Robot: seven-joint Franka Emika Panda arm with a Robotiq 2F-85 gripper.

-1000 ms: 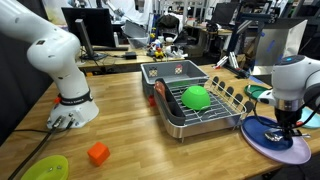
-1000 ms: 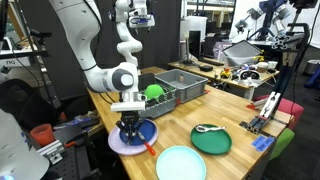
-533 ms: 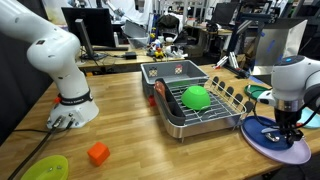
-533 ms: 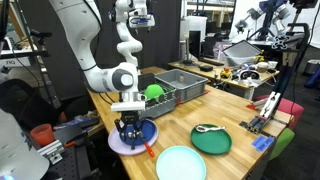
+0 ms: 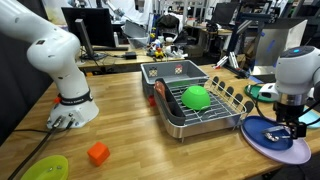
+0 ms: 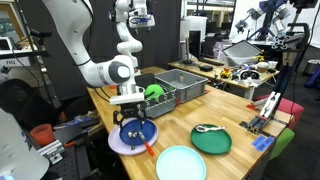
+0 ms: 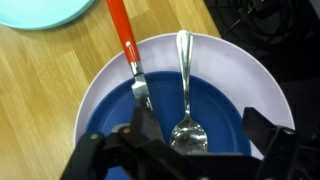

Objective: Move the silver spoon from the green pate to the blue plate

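Jaws spread wide, holding nothing. My gripper [image 7: 200, 140] hangs just above the blue plate [image 7: 95, 100], apart from everything on it.

Finding one: the silver spoon [image 7: 184, 85] lies on the blue plate. Its bowl sits directly below the gap between my jaws, and its handle runs straight out ahead of them toward the far rim. That long axis is crosswise to my closing line, so a closure here would span the bowl's width.

Finding two: a red-handled knife [image 7: 125, 45] lies just beside the spoon, on the side of one finger [image 7: 140, 135]. Its blade is nearly under that finger and its handle angles outward over the rim.

Finding three: in an exterior view the green plate [image 6: 212, 142] lies well apart from my jaws and carries a small silver item [image 6: 205, 128], too small to identify.

Judgement: this spoon needs no further carry. A straight lift clears both utensils.
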